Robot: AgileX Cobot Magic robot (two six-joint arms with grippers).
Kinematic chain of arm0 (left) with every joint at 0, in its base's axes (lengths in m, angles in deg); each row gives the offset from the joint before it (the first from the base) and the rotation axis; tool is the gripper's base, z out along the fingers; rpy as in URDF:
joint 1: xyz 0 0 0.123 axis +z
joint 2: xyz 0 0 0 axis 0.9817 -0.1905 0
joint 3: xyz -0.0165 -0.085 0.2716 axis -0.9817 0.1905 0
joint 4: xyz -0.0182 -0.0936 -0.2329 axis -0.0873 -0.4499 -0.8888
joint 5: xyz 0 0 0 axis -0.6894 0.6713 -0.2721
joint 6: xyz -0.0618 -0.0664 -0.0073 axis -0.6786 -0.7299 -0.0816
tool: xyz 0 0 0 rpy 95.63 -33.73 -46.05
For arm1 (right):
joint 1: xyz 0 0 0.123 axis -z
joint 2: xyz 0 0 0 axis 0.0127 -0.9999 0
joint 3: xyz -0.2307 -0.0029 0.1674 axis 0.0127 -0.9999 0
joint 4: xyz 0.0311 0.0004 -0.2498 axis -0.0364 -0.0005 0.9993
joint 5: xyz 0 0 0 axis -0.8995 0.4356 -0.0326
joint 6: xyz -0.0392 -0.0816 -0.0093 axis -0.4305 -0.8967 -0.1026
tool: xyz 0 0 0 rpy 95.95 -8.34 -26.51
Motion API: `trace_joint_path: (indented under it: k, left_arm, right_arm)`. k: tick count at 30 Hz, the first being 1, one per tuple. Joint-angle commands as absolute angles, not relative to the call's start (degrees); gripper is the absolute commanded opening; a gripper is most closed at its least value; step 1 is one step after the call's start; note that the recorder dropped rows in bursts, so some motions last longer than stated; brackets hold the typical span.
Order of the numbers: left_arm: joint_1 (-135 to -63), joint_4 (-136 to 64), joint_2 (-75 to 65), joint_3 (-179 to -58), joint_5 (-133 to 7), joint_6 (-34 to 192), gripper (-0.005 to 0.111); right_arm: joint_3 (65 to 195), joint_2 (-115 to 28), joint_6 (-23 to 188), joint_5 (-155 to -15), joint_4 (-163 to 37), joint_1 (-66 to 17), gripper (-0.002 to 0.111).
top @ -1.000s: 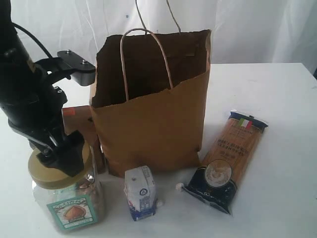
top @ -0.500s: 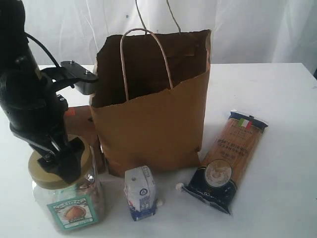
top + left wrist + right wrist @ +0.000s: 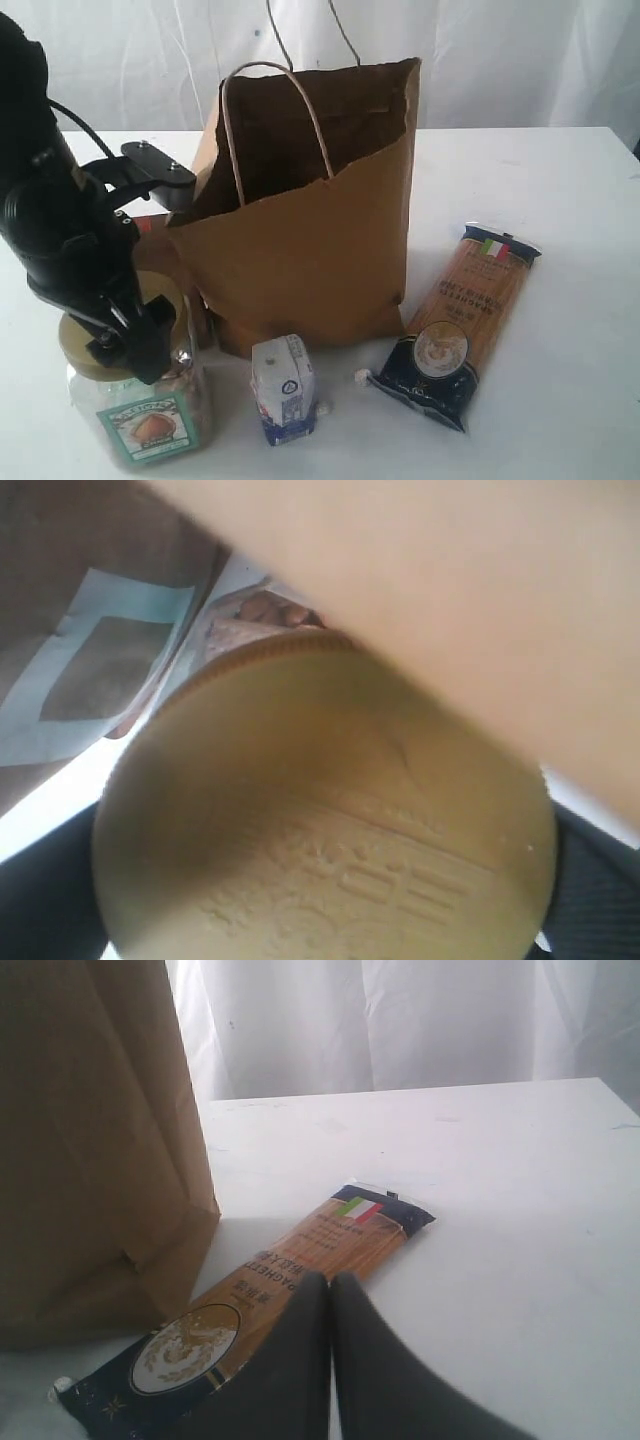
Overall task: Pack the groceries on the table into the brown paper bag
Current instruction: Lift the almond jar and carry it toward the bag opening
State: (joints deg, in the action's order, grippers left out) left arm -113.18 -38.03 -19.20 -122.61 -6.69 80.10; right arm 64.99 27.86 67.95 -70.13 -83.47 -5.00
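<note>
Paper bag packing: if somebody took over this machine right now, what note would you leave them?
Left gripper: down over the nut jar, at its lid; grip unclear.
Right gripper: shut, empty, near the spaghetti pack.
Brown paper bag stands open on the table; contents hidden.
Jar, small carton, spaghetti and a brown pouch by the bag are all outside it.
Left: bag those four.
</note>
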Motion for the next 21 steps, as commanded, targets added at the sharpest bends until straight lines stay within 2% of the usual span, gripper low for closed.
trace_joint_path:
  k: [1,5,6,21]
  left_arm:
    - [-113.60,-38.90,-20.21,-120.84,-5.68,77.71,0.072]
    - [-113.60,-38.68,-20.09,-121.36,-4.14,77.71,0.012]
    - [-113.60,-38.49,-20.09,-122.00,-3.19,78.23,0.001]
    - [-113.60,-36.42,-15.81,-136.66,6.31,77.98,0.000]
  right_arm:
    - [64.73,28.18,67.66,-70.58,-82.88,-4.83,0.000]
    - [64.73,28.18,67.66,-70.58,-82.88,-4.83,0.000]
    - [64.73,28.18,67.66,-70.58,-82.88,-4.83,0.000]
    - [64.73,28.18,67.66,-70.58,-82.88,-4.83,0.000]
